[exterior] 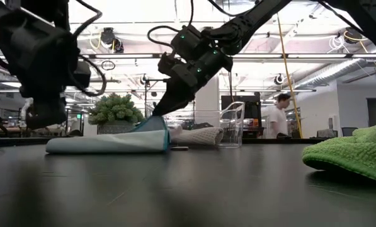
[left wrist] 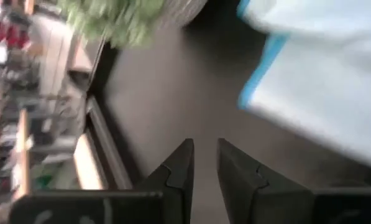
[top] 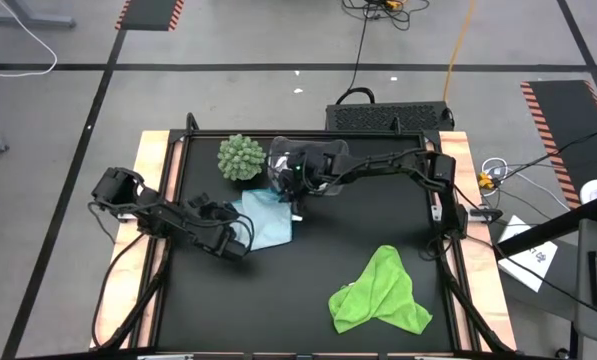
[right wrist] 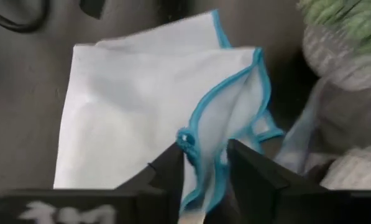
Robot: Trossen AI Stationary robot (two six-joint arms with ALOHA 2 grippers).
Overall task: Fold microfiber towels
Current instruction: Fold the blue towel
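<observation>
A light blue towel [top: 263,222] lies folded on the black table, left of centre, with one corner [exterior: 156,123] standing up. My right gripper [right wrist: 204,158] reaches in from the far right, open, with that corner between its fingers. My left gripper [left wrist: 204,146] hovers at the towel's near left side [top: 240,248], slightly open, with nothing between its fingers. A lime green towel [top: 378,293] lies crumpled at the near right. A white towel [exterior: 197,135] lies inside the clear bin [exterior: 230,126]. My right gripper's open fingers stand on either side of the blue-hemmed corner [right wrist: 194,155] of the light blue towel, slanting down from the far right. The hem lies against the inner side of one finger [right wrist: 173,168]. The corner stands up from the folded towel, which lies on the table.
A round green spiky plant [top: 240,157] stands at the far left of the table, next to the clear bin [top: 281,165]. A raised frame runs around the table [top: 168,200]. A person [exterior: 277,116] stands in the room beyond the table.
</observation>
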